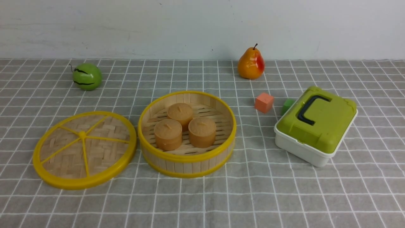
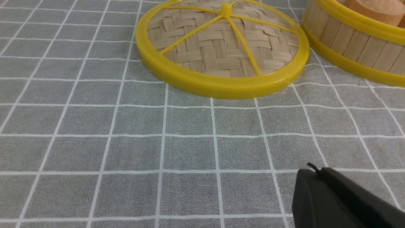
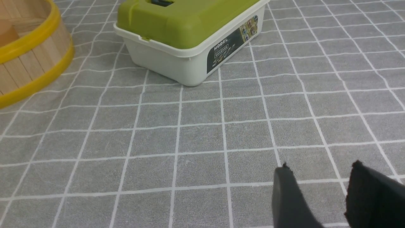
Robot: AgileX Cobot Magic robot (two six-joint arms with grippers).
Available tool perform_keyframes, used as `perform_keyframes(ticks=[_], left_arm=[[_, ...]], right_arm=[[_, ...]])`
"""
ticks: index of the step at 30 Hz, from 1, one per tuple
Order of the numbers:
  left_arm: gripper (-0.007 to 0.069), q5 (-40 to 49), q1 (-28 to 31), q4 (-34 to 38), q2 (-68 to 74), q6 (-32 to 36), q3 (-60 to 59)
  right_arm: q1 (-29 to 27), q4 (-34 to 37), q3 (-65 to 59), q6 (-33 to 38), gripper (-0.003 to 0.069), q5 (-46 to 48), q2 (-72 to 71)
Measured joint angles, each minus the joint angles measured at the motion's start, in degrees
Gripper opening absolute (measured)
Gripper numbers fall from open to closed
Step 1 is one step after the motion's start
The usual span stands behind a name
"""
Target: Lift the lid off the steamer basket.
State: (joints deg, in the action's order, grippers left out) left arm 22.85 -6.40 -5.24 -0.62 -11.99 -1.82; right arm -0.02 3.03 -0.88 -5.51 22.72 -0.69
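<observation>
Gridded cloth (image 1: 253, 196): lid (image 1: 104, 152) off steamer basket (image 1: 186, 158); left pincer (image 2: 316, 169) seemingly closed, right (image 3: 321, 164) parted.

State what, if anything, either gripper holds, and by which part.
Nothing is held: the left fingers are shut on nothing, the right fingers stand apart with only tablecloth between them.

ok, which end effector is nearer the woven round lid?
Left. Left end effector is on the robot's side of the lid; right end effector is well to its right, short of the green-lidded box.
</observation>
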Motion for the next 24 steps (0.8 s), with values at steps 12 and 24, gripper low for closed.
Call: perform_keyframes(ticks=[12, 24], left_arm=[[-0.0001, 0.0, 0.0, 0.0, 0.0, 0.0, 0.0], [0.0011, 0.0, 0.0, 0.0, 0.0, 0.0, 0.0]], right_arm=[[0.0, 0.0, 0.0, 0.0, 0.0241, 0.0, 0.0], [0.0, 0.0, 0.0, 0.0, 0.0241, 0.0, 0.0]])
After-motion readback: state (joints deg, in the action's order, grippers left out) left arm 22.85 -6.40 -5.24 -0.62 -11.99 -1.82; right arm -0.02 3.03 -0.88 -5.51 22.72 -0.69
